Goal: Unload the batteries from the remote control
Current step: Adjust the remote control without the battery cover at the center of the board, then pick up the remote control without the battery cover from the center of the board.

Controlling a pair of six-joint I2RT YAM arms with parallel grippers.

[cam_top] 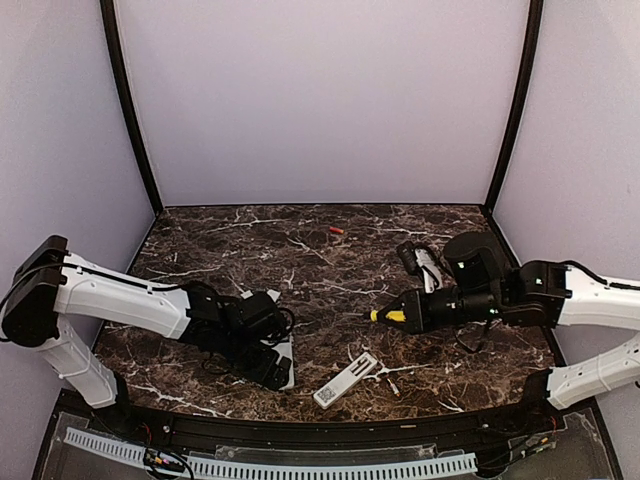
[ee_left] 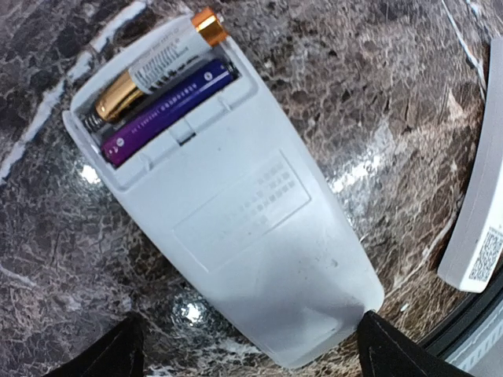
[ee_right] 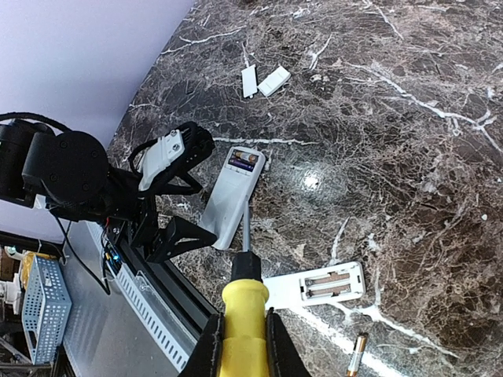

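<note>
Left gripper [ee_left: 251,355] stands wide open, its fingers [ee_left: 118,353] flanking the near end of the white remote [ee_left: 236,220] without clamping it; right gripper [ee_right: 242,353] is closed on the yellow-handled tool [ee_right: 244,306], whose tip hangs well apart from that remote in the overhead view.

The remote lies face down on the marble table [cam_top: 300,260] with its compartment uncovered. Inside, the gold battery [ee_left: 149,75] sits tilted with one end riding over the compartment wall; the purple battery [ee_left: 169,106] lies low and flat beside it.

The main risk, as I judge it, is the unheld remote: a push from the tool would likely skate the whole body across the smooth stone rather than lever a cell out. The left jaws probably need to close first.

The tip could also slip off a rounded cell and jab the spring end. The gold cell, half free, may pop out and roll toward the table's edge.

A second remote [cam_top: 347,380] and a loose battery [ee_right: 355,353] lie near the tool's path, so a low swing could knock them.
</note>
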